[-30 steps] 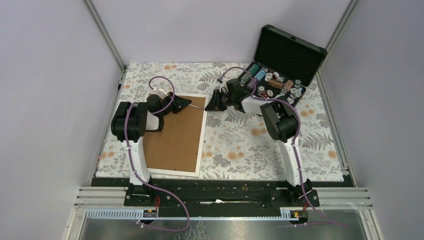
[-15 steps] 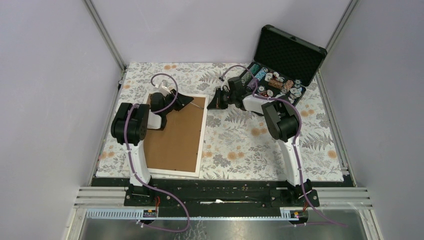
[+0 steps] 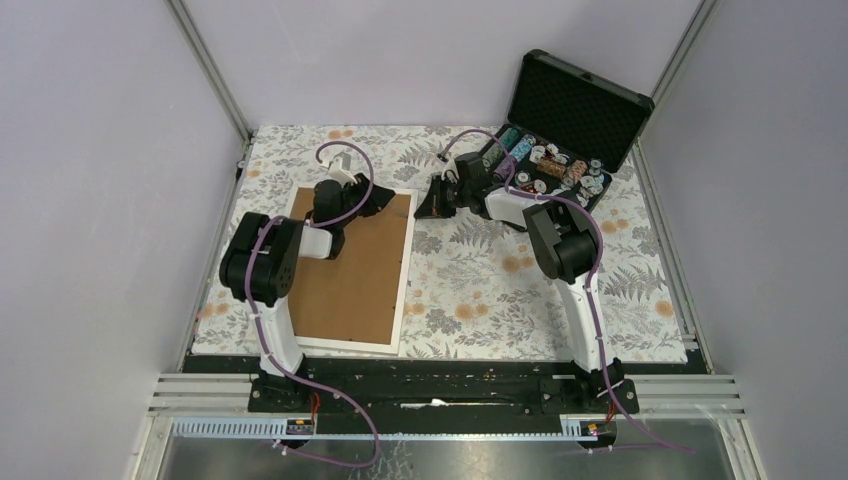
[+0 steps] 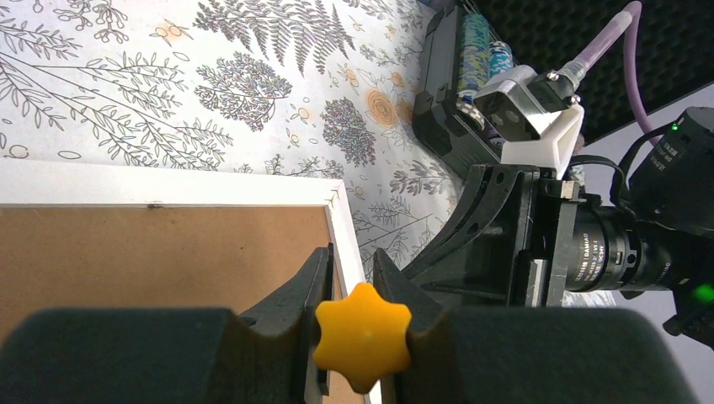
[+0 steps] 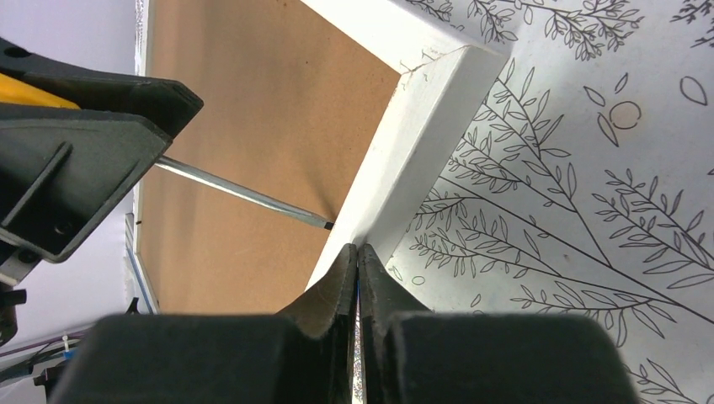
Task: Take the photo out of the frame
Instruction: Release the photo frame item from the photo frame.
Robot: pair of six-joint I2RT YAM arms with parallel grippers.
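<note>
The frame (image 3: pixel 350 270) lies face down on the left of the table, brown back up inside a narrow white border (image 5: pixel 421 126). The photo is hidden under that backing. My left gripper (image 3: pixel 383 200) hovers over the frame's far right corner, shut on the yellow star-shaped handle (image 4: pixel 362 335) of a screwdriver. The tool's thin metal shaft (image 5: pixel 244 194) reaches to the inner side of the white border (image 4: pixel 341 227). My right gripper (image 3: pixel 420 210) is just outside that same corner. Its jaws are shut, and its tips (image 5: pixel 358 250) are against the frame's outer edge.
An open black case (image 3: pixel 560 150) of poker chips stands at the far right, close behind the right arm. A floral cloth (image 3: pixel 500 290) covers the table. Metal rails and grey walls enclose the workspace.
The right gripper's jaws have closed at the frame's corner. The left wrist has moved a little further away and to the right over the frame's far edge, still holding the screwdriver.
</note>
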